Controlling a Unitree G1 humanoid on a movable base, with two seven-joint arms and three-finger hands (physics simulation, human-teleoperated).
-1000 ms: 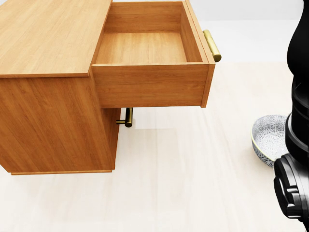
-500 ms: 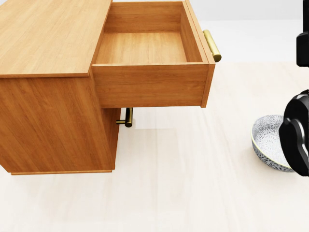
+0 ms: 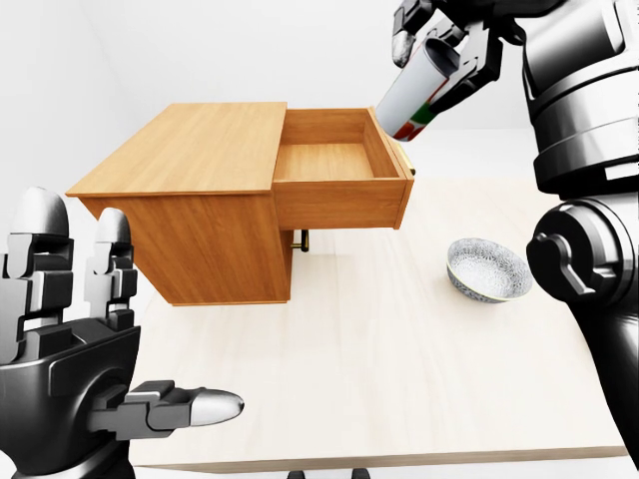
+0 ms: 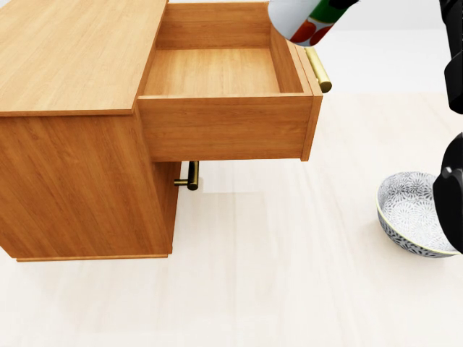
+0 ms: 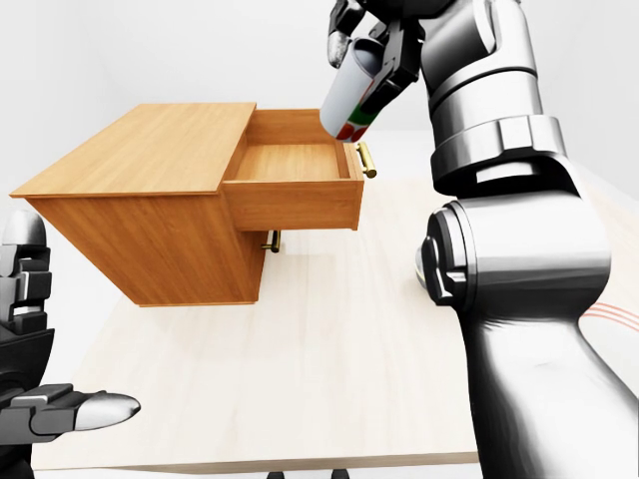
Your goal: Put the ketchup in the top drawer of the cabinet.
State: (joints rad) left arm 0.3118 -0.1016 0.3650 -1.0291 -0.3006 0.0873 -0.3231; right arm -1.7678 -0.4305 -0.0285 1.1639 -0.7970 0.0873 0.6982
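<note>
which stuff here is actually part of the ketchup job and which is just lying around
Part of the job:
ketchup bottle, gripped tilted in the right robot hand
open top drawer, nothing inside
cabinet

Just lying about:
patterned bowl on the table
left robot hand, open, holding nothing

From the head view we look steeply down and from close in: the cabinet (image 4: pixel 79 130) fills the left of the frame, its open top drawer (image 4: pixel 217 72) sits at upper centre, and the table (image 4: pixel 289 289) spreads across the bottom. Only part of the bowl (image 4: pixel 409 213) shows at the right edge.

In the left-eye view we stand farther off and look less steeply, so the whole cabinet (image 3: pixel 200 200), the drawer (image 3: pixel 334 165) and the bowl (image 3: pixel 486 269) fit mid-frame.

Our right-eye view faces nearly the same way, shifted sideways, with the cabinet (image 5: pixel 150 210) sitting further left. All three views share the cabinet and drawer.
</note>
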